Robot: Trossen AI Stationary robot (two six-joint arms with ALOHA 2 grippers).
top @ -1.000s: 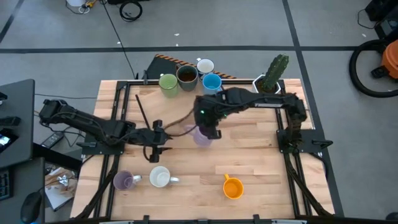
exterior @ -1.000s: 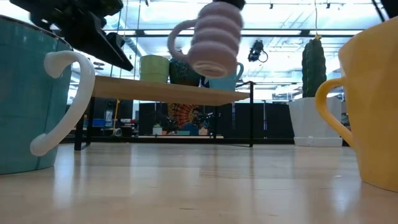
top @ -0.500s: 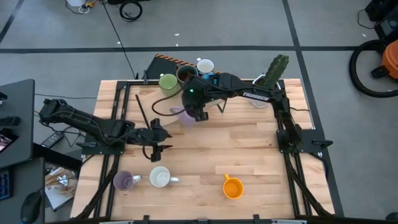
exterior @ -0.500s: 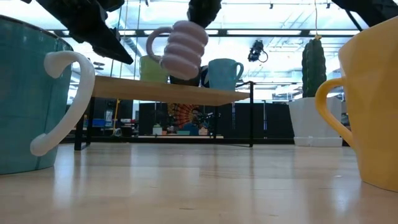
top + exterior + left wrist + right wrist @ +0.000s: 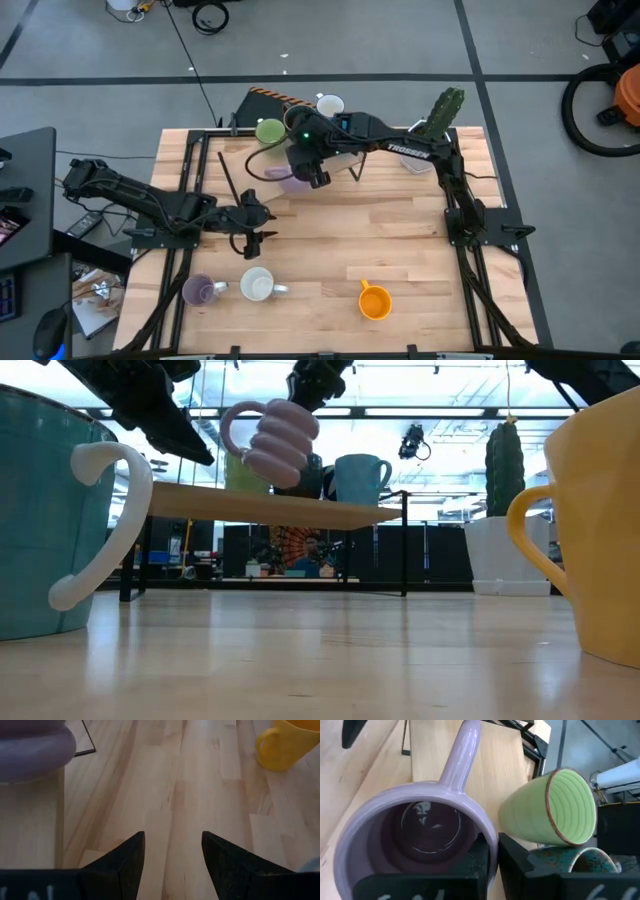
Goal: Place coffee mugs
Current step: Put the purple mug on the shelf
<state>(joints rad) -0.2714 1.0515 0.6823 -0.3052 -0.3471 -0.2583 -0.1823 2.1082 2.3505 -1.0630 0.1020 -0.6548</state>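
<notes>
We have the purple ribbed mug (image 5: 278,444) up in the air over the raised wooden shelf (image 5: 270,511) at the back of the surface, its handle pointing out toward the shelf's open end. The right tool (image 5: 308,165) is pinched nearly shut on the mug's rim, one finger inside the wall and one outside, as the right wrist view shows.

Just beside it on the shelf stand the green mug (image 5: 555,810), the dark brown mug (image 5: 587,861), the blue mug (image 5: 357,478) and, behind them, a white mug (image 5: 330,104). That crowd is our worry. If the purple mug comes down too close, its body could knock the green mug and tip it or shove it off the back edge. A rim pinch is also a thin hold, so the mug could swing or slip if it touches down at a tilt. Landing too near the shelf's front edge could leave it overhanging.

The left tool (image 5: 172,862) hangs well above the surface (image 5: 200,795) with its fingers apart and nothing between them. Well apart, near the front edge, wait another purple mug (image 5: 199,290), a second white mug (image 5: 258,286) and the orange mug (image 5: 374,301). The cactus pot (image 5: 436,125) sits at the far right corner.
</notes>
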